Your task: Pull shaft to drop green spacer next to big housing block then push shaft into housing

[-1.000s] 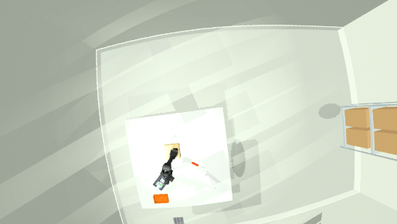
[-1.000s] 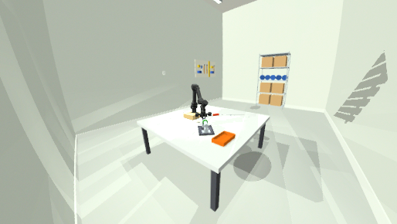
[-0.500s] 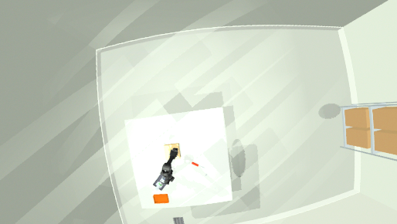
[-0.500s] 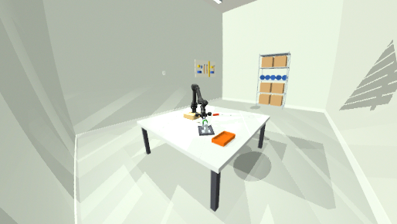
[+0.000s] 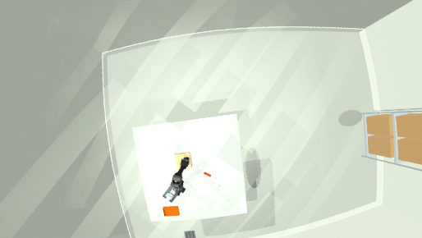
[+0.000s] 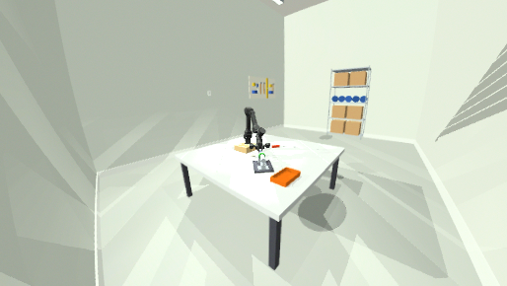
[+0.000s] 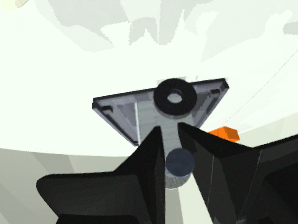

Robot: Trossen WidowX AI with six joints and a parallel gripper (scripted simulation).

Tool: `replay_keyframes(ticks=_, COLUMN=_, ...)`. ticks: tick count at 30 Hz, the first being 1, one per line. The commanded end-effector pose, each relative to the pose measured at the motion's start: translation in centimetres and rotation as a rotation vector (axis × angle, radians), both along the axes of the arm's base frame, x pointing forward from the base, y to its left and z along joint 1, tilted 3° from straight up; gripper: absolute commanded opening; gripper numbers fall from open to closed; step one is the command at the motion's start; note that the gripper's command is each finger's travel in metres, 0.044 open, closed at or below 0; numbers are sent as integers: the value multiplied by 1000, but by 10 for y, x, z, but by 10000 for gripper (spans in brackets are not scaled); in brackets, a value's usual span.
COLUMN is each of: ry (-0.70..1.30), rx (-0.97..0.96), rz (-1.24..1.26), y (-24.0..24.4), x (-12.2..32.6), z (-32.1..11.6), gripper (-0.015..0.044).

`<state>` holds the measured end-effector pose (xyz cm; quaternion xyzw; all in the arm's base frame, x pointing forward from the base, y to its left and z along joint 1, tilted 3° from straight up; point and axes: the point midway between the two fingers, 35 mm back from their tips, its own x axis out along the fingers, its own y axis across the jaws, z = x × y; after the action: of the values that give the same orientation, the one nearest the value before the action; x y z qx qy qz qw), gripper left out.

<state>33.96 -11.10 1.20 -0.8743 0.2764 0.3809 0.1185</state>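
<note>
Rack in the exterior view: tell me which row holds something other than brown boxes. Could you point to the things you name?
The second row from the top of the rack [image 6: 350, 69] [image 5: 395, 139]: it holds blue round things [image 6: 348, 99], while the other three hold brown boxes [image 6: 354, 112] [image 5: 379, 125].

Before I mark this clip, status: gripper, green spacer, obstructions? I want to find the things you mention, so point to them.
Gripper [image 7: 169, 129] shut on the shaft [image 7: 180, 162]. Green spacer [image 6: 261, 156] above the dark base plate [image 6: 255, 170], not lying on the table. Orange tray [image 5: 171, 211] [image 6: 285, 177] off to one side.
</note>
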Motion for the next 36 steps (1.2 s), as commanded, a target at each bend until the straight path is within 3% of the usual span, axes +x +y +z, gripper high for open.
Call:
replay_keyframes(ticks=1, ry=0, rx=1, rz=-3, y=1, x=-1, z=0, gripper=0)
replay_keyframes(ticks=36, ry=0, rx=1, rz=-3, y=2, x=-4, z=0, gripper=0)
